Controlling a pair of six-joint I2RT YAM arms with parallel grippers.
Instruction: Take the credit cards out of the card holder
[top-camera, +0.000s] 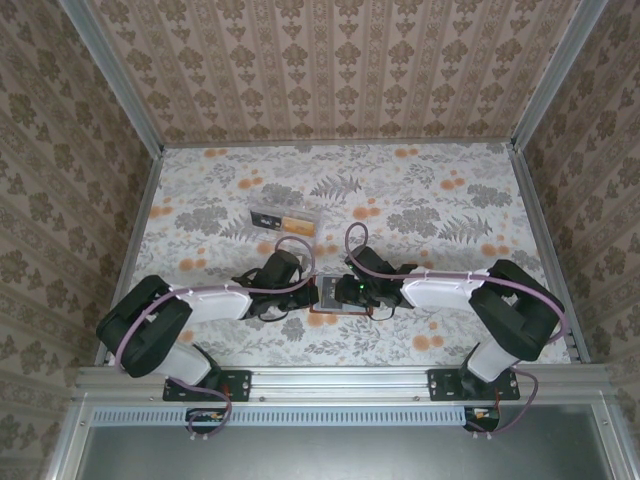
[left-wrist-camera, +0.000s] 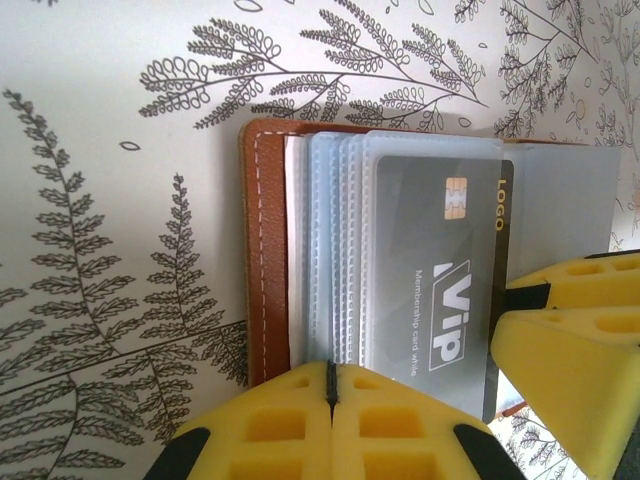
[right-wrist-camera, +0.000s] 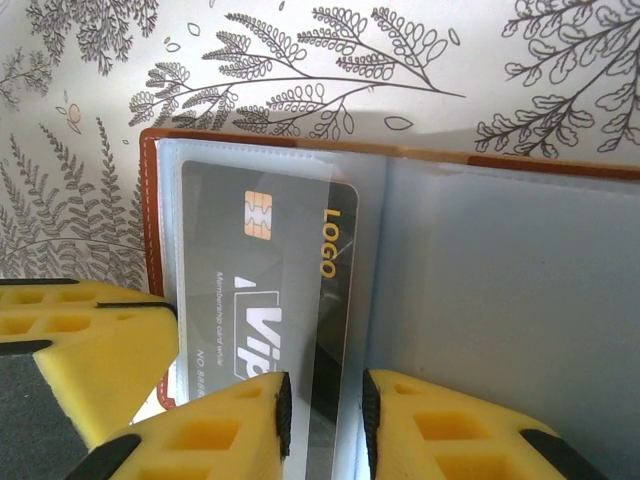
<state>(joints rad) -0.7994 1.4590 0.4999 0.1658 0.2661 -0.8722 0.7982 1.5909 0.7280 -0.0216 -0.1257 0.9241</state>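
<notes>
The card holder (top-camera: 328, 297) lies open on the floral table between both grippers, its brown rim (left-wrist-camera: 265, 250) to the left of a stack of clear sleeves. A dark grey credit card (left-wrist-camera: 440, 270) marked VIP sits in the top sleeve, and its LOGO edge (right-wrist-camera: 335, 300) sticks out toward the spine. My left gripper (left-wrist-camera: 330, 375) is shut, its yellow tips resting on the sleeves' near edge. My right gripper (right-wrist-camera: 325, 400) is open by a narrow gap, with the card's exposed edge lying between the pads. The orange-tan card is hidden in the wrist views.
A clear plastic oblong box (top-camera: 285, 218) lies behind the wallet, with something dark and something orange-tan inside. Metal rails run along the table's sides and near edge (top-camera: 340, 378). The right gripper's fingers (left-wrist-camera: 565, 345) crowd the left wrist view, and a left finger (right-wrist-camera: 90, 350) shows in the right wrist view.
</notes>
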